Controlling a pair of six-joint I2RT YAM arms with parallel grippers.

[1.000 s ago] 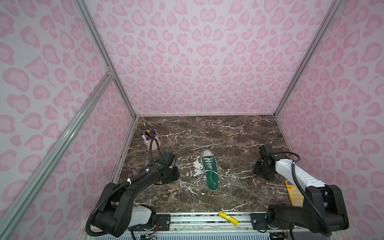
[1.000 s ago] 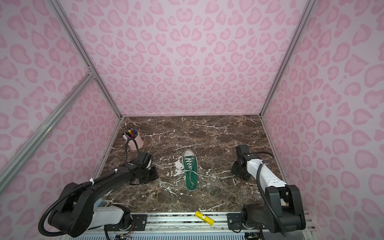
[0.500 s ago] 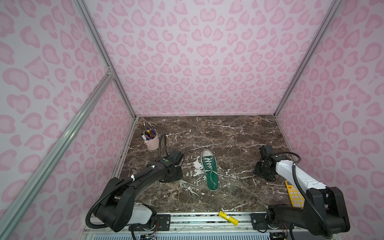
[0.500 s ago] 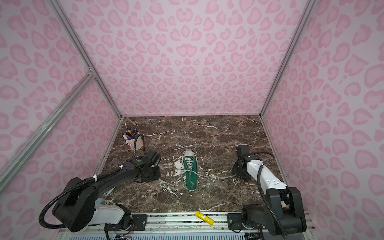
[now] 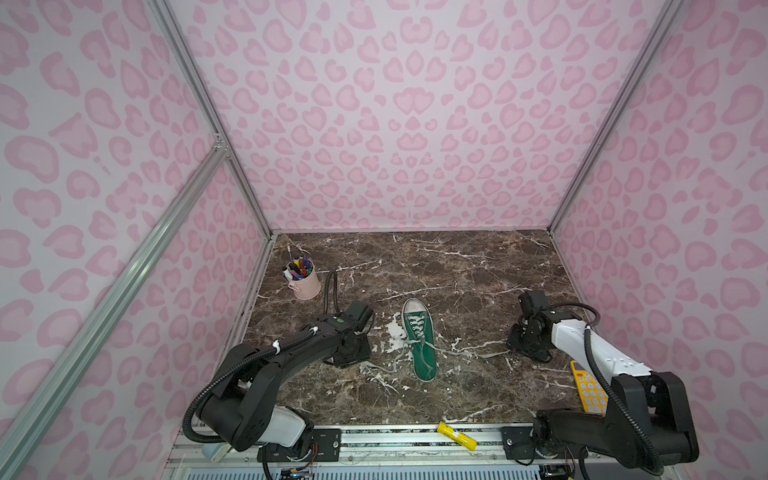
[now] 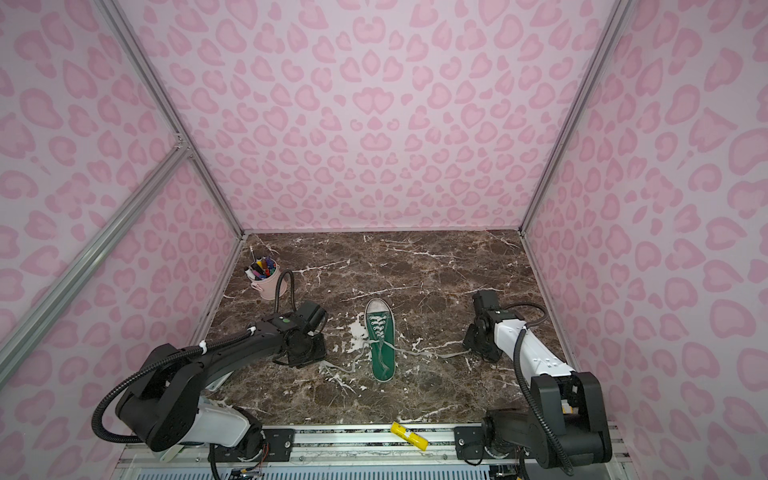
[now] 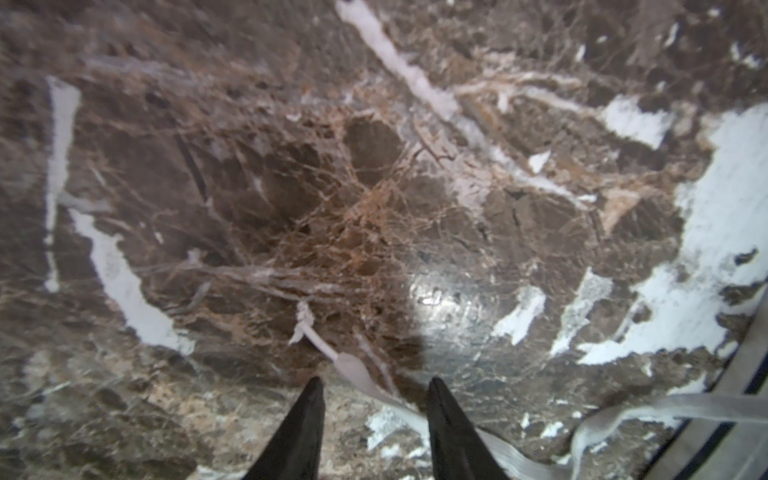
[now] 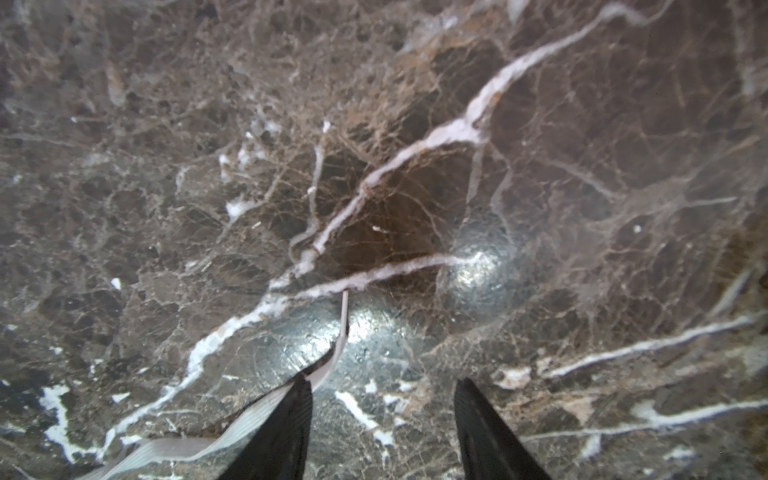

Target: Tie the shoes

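shoe: green canvas low-top sneaker, white rubber toe cap, mid-desk on brown white-veined marble desk | off-white flat laces untied, trailing across desk both ways | wrist views only: frayed end loose between parted left fingers; lace passes one tip of parted right fingers, neither gripping

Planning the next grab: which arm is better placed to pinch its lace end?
Left, probably: the left lace end lies within the open left gripper. The right gripper is open too, but the right lace end hugs one finger.
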